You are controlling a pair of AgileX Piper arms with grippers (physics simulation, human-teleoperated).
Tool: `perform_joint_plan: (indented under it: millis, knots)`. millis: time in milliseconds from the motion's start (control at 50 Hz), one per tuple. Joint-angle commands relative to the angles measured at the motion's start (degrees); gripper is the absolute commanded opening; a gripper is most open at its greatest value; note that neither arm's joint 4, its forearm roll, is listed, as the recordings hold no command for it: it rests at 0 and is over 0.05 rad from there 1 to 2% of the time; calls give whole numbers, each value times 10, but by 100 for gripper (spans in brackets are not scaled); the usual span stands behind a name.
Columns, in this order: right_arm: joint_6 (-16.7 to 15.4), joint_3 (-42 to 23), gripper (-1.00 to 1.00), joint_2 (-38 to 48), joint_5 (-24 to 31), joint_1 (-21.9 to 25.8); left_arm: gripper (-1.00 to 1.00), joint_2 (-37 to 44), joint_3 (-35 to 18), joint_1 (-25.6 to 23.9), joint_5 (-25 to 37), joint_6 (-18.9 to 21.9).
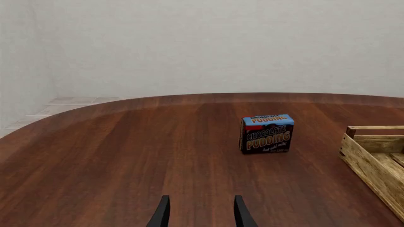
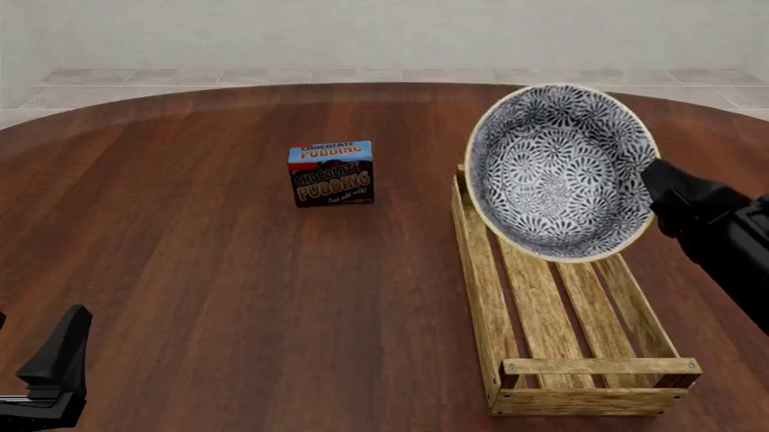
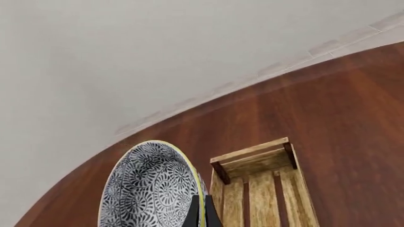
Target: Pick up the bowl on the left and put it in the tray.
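The blue-and-white floral bowl [image 2: 559, 171] hangs tilted on its side, its inside facing me, above the far end of the tray [image 2: 481, 288]. My right gripper [image 2: 656, 180] is shut on the bowl's cream rim at its right edge. In the right wrist view, the bowl [image 3: 148, 189] shows its patterned inside beside the dark fingers [image 3: 202, 215], with the tray's far end [image 3: 252, 158] to the bowl's right. The slatted wooden tray holds nothing. My left gripper [image 2: 54, 360] sits low at the near left, well away from the bowl. Its fingers [image 1: 162, 213] stand open over bare table.
A small blue-and-brown chocolate pudding box [image 2: 330, 174] stands upright left of the tray's far end, and the left wrist view shows the pudding box [image 1: 267, 134] ahead with the tray's corner [image 1: 369, 161] beside it. The round wooden table [image 2: 216, 288] reaches a tiled floor.
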Motion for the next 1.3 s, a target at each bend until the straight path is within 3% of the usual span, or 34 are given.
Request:
perform_joint_plan:
  millis: [20, 680, 1300]
  knots:
    - [4, 7, -100, -2, -5, -13, 100, 0, 0, 0, 0, 0]
    - [3, 31, -100, -28, 10, -31, 100, 0, 0, 0, 0, 0]
    - [13, 53, -100, 14, -37, -62, 100, 0, 0, 0, 0, 0]
